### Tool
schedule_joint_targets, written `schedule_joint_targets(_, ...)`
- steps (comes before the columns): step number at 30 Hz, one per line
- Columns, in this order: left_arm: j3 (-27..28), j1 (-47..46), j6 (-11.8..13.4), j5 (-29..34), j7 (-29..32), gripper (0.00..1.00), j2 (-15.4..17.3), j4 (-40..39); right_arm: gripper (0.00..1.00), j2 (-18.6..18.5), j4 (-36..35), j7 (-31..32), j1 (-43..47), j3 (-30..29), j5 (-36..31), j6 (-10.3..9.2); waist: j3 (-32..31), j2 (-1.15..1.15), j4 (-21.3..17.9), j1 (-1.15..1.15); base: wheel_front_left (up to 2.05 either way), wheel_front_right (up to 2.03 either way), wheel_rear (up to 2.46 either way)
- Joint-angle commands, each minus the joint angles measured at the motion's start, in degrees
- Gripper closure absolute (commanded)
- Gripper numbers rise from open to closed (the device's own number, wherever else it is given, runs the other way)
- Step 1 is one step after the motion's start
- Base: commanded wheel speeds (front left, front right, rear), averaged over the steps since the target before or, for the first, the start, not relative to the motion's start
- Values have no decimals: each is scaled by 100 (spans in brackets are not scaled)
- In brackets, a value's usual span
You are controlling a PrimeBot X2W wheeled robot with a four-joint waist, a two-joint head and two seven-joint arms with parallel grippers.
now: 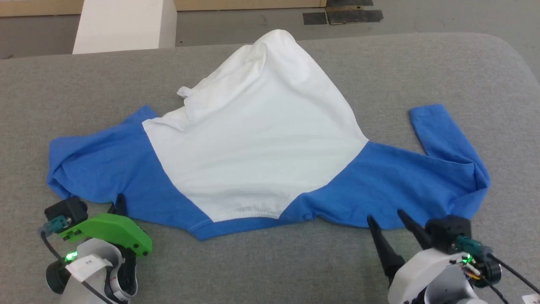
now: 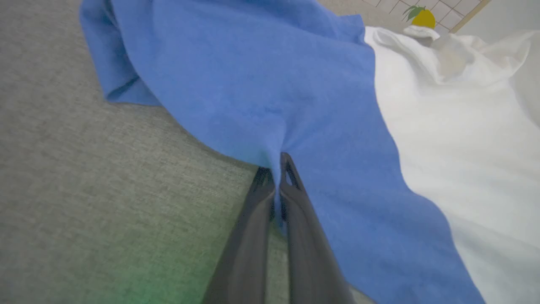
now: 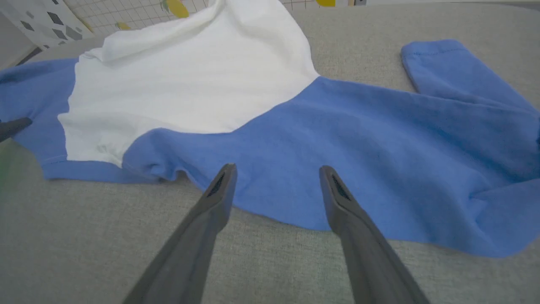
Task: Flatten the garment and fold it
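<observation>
The garment [image 1: 261,139] lies spread on the grey padded surface, white body in the middle and a blue sleeve out to each side. The white part is bunched and ridged toward the far edge. The right sleeve is folded back on itself, its cuff [image 1: 426,114] pointing away. My left gripper [image 1: 120,203] is shut on the near edge of the left blue sleeve; in the left wrist view the gripper [image 2: 276,169] pinches a fold of blue cloth [image 2: 253,84]. My right gripper [image 1: 387,217] stands open at the near edge of the right sleeve [image 3: 379,139], fingers spread with nothing gripped [image 3: 277,169].
The grey padded surface [image 1: 270,266] runs wide on all sides, with a rounded far right corner [image 1: 517,55]. A white block [image 1: 122,25] stands beyond the far edge at the left, and dark patches [image 1: 341,16] lie on the floor behind.
</observation>
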Motion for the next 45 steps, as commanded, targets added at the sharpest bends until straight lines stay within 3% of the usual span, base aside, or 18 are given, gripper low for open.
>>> schedule_joint_targets(1,64,128,62,25,-108,100,15,-72,0,2,32,182,108,28,-155,-8,-17,0,70,0,0,0,0)
schedule_joint_targets(7,43,170,69,47,-156,100,60,-268,0,2,116,480,47,-25,-967,-8,85,0,216,0,0,0,0)
schedule_joint_targets(14,-103,-32,-5,36,-106,100,-7,-334,0,-33,536,939,-93,-30,-1419,-8,269,0,376,0,0,0,0)
schedule_joint_targets(22,-205,-132,-64,12,-154,100,-78,-309,0,-26,856,746,-371,-335,-1617,-8,387,0,439,0,0,0,0)
schedule_joint_targets(23,-213,-132,-69,6,-158,100,-84,-300,25,-18,881,680,-412,-412,-1579,-8,386,0,443,0,0,0,0)
schedule_joint_targets(24,-219,-130,-72,2,-159,100,-86,-293,68,-13,903,630,-443,-461,-1552,-8,383,0,444,0,0,0,0)
schedule_joint_targets(25,-223,-128,-76,-2,-162,100,-86,-285,88,-9,924,583,-467,-497,-1533,-8,376,0,445,0,0,0,0)
schedule_joint_targets(26,-226,-125,-79,-8,-169,100,-88,-276,100,-5,934,501,-495,-537,-1497,-8,359,0,444,0,0,0,0)
schedule_joint_targets(37,-189,99,-295,-148,-375,100,-10,-522,100,1,539,-52,-227,-709,-616,-8,-321,0,297,0,0,0,0)
schedule_joint_targets(45,-284,-182,-647,-549,279,100,144,-1792,100,-22,-695,279,-444,-728,-628,-8,-613,0,297,0,0,0,0)
